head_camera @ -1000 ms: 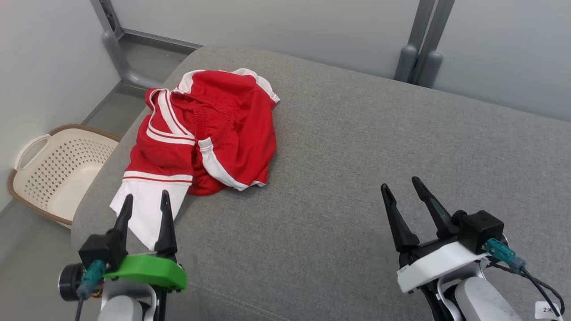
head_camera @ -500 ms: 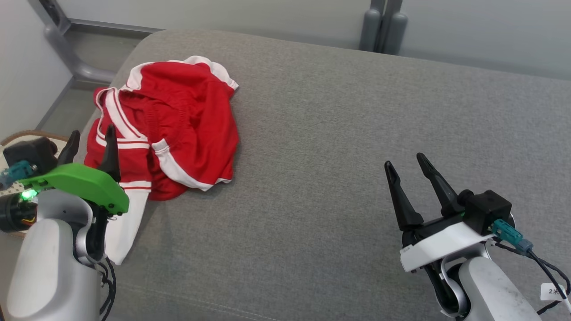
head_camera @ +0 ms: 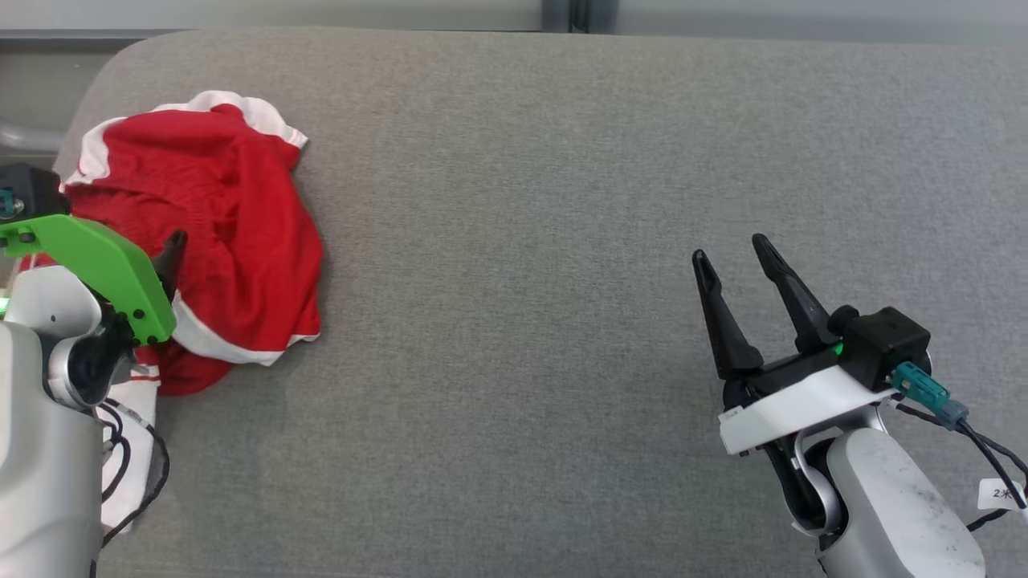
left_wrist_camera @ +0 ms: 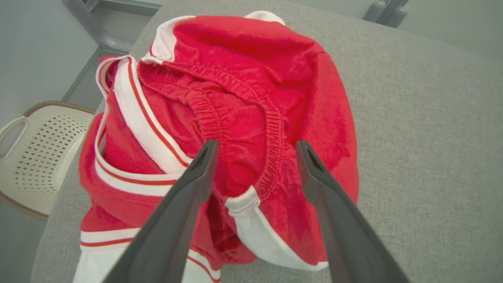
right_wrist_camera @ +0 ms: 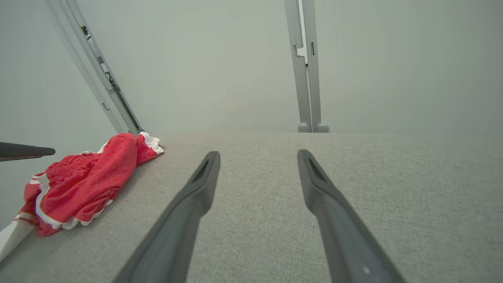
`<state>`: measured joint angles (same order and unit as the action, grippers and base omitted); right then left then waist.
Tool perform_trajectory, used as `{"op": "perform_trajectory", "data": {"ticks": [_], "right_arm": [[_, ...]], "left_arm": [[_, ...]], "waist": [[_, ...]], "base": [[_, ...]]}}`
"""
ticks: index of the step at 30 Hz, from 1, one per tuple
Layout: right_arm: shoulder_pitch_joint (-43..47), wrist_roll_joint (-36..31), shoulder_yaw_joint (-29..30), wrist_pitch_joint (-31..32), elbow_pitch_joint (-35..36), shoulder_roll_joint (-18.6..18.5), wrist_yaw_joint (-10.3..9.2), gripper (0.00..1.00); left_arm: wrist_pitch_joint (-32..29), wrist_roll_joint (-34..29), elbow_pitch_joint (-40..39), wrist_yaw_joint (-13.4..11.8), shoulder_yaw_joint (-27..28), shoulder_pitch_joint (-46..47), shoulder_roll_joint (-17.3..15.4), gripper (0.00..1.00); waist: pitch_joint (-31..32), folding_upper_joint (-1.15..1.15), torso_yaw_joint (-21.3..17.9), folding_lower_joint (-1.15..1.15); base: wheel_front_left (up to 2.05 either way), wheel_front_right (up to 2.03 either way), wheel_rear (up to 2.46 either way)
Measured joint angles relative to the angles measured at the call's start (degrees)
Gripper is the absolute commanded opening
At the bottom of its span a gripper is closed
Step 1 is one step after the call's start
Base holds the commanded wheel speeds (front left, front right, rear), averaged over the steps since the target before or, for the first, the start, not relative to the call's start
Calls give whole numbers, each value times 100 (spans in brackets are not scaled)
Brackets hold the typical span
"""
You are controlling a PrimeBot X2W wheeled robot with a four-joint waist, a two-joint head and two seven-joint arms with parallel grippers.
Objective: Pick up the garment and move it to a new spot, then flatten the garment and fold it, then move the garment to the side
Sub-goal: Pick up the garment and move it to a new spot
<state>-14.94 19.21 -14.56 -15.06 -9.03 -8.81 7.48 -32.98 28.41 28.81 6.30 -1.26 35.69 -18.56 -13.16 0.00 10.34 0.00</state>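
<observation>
The garment is a crumpled red piece with white trim, lying at the left end of the grey cushion. My left gripper hovers over its near left part, with one finger hidden behind the green mount. In the left wrist view the left gripper stands open just above the garment's elastic waistband, nothing between its fingers. My right gripper is open and empty over bare cushion far to the right. The right wrist view shows the right gripper open, with the garment off to the left.
A cream perforated basket sits on the floor beyond the cushion's left edge. Grey metal frame posts stand against the pale wall behind the cushion. Wide bare cushion lies between the garment and the right gripper.
The head camera has swung, shifting the whole picture left and up. My left arm has reached forward over the garment. The garment has kept its place, but the right gripper has shifted and come down a little.
</observation>
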Motion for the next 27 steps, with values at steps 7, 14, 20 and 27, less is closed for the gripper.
{"op": "perform_trajectory", "data": {"ticks": [7,14,20,27], "right_arm": [[-76,0,24,0,14,12,0,100],[-77,-9,69,0,24,23,0,100],[-59,-21,105,0,4,31,0,100],[1,-5,12,0,-78,81,0,100]], "left_arm": [[-611,171,370,78,-287,149,-314,100],[-818,323,443,100,-536,147,-464,0],[-637,348,229,105,-714,160,-558,0],[-514,464,-600,108,-1145,310,-652,0]], "waist": [[-241,0,-378,0],[-363,0,-554,0],[-282,0,-489,0],[-27,0,-418,0]], "base": [[0,0,0],[0,0,0],[0,0,0],[0,0,0]]}}
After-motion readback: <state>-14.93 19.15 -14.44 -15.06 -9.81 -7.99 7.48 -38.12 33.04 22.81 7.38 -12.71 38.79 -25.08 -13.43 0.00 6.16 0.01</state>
